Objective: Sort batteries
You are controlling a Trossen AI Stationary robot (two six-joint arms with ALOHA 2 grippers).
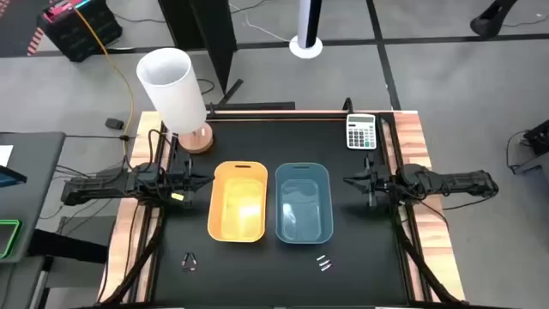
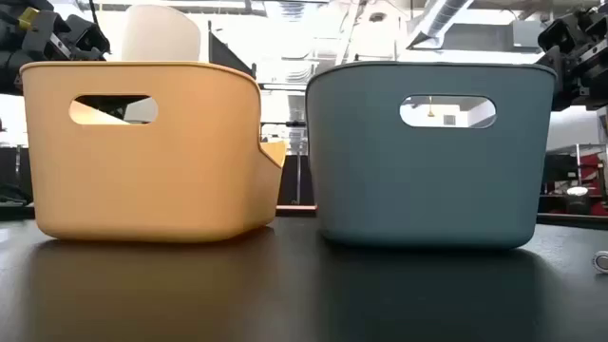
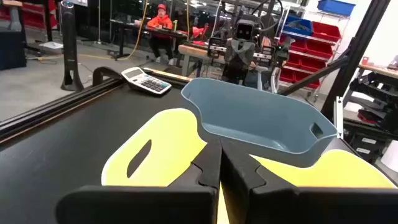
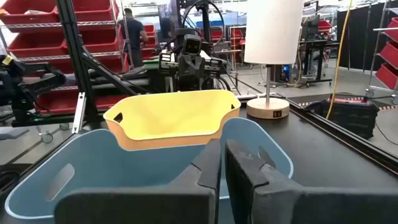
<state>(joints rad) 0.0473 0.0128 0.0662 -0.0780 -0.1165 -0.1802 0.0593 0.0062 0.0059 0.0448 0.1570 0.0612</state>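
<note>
A few silvery-white batteries point(image 1: 323, 263) lie on the black mat in front of the blue bin point(image 1: 303, 202). Dark batteries point(image 1: 190, 261) lie near the mat's front left, in front of the yellow bin point(image 1: 238, 202). In the low view one battery point(image 2: 601, 260) shows at the right edge. My left gripper point(image 1: 203, 181) hovers just left of the yellow bin, shut and holding nothing point(image 3: 219, 163). My right gripper point(image 1: 350, 181) hovers just right of the blue bin, also shut and holding nothing point(image 4: 222, 163). Both bins stand side by side on their bases.
A white lamp point(image 1: 177, 92) on a wooden base stands at the mat's far left. A calculator point(image 1: 361, 131) lies at the far right corner. Bare mat lies in front of the bins and between the two battery groups. People show in the room beyond the table.
</note>
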